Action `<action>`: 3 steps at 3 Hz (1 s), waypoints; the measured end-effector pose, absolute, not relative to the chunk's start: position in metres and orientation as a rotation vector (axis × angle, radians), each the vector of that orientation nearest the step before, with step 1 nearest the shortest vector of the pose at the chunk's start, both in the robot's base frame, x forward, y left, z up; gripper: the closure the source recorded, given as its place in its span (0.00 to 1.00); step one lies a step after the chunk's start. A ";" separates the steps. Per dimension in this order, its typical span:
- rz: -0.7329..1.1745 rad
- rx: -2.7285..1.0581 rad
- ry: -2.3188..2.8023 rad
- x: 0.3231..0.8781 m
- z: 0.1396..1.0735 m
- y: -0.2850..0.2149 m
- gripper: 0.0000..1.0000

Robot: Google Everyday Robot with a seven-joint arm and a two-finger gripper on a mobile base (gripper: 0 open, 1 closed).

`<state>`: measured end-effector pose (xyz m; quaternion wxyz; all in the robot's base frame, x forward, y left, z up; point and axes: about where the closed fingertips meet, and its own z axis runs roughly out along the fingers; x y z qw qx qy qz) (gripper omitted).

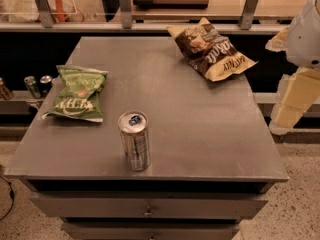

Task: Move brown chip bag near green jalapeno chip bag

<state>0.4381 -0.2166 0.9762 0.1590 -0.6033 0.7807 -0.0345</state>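
The brown chip bag (pixel 211 49) lies at the table's far right, its cream-yellow end pointing toward the right edge. The green jalapeno chip bag (pixel 77 93) lies flat at the table's left edge, about mid-depth. The two bags are far apart, across the table from each other. My arm (pixel 305 31) comes in at the right edge of the view, off the table. Its pale lower part, the gripper (pixel 291 106), hangs beside the table's right side, below and to the right of the brown bag. It touches nothing.
A silver drink can (pixel 135 140) stands upright near the table's front centre, between the bags and closer to me. The grey table (pixel 200 134) has drawers in front. A railing and shelf run behind it. Small cans (pixel 39 85) stand on a ledge at left.
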 end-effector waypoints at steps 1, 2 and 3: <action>-0.099 -1.724 2.232 0.438 0.976 -0.217 0.00; -0.107 -1.676 2.243 0.457 0.975 -0.214 0.00; -0.102 -1.588 2.251 0.499 0.970 -0.204 0.00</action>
